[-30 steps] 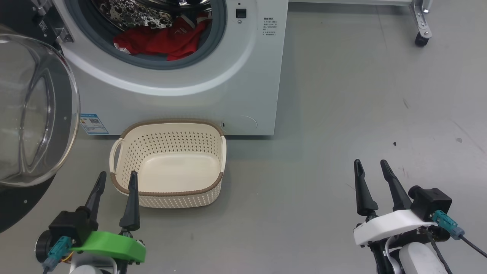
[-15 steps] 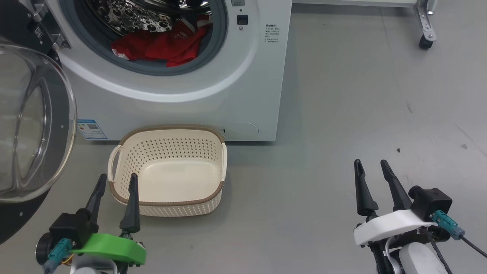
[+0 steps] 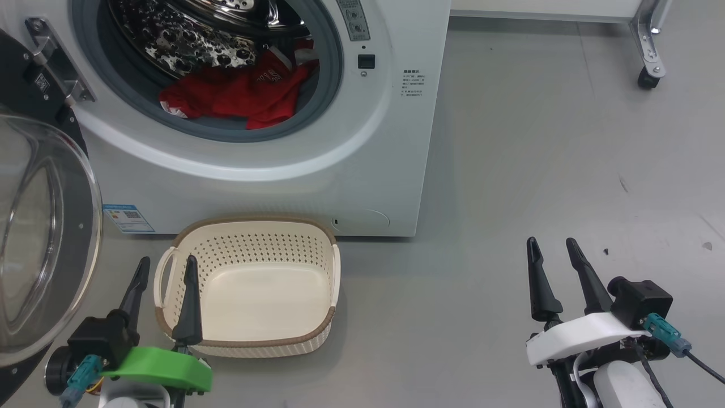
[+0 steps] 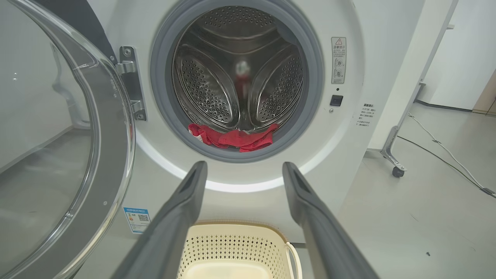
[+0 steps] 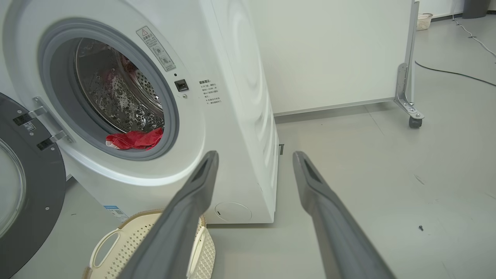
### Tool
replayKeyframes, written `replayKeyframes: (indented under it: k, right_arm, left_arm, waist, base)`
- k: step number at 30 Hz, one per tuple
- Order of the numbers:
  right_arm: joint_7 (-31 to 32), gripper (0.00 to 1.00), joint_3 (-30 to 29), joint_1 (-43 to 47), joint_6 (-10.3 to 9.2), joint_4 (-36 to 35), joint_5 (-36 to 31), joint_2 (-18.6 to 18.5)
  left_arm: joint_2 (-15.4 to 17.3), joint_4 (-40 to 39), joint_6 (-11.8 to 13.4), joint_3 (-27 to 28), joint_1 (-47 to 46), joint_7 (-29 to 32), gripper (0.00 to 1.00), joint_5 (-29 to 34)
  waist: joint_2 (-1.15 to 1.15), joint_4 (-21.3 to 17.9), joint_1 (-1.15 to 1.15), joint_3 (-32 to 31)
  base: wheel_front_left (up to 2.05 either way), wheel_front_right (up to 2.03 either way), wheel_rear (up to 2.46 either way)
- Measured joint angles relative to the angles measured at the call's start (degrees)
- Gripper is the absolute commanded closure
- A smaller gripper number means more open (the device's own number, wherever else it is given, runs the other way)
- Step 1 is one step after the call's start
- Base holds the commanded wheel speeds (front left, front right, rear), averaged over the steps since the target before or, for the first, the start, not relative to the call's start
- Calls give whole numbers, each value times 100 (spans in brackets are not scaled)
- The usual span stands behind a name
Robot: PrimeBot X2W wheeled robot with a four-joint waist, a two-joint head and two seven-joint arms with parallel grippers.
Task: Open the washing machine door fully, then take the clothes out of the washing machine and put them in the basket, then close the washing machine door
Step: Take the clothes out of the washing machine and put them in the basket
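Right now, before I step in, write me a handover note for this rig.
Left gripper: open, empty, near the basket's left handle.
Right gripper: open, empty, above the floor well right of the machine.
Washing machine door: swung open to the left.
Clothes: red heap at the front of the drum inside the washing machine.
Basket: empty, on the floor before the machine.
Done: door open.
Left: move clothes into basket, close door.

Door (image 3: 51,255) partly beyond left edge
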Motion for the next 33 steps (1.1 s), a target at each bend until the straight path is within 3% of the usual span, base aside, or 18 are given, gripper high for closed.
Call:
replayKeyframes:
  k: [16,33]
  right_arm:
    - [0,0,21,-1,0,4,8,0]
    - [0,0,119,-3,0,31,8,0]
  left_arm:
    - [-4,-2,-8,-96,0,0,0,1]
    - [-8,9,-9,-134,-1,0,0,7]
  waist:
    - [0,-18,0,42]
    - [0,-36,0,76]
  base:
    - [95,-95,0]
    - [27,-27,0]
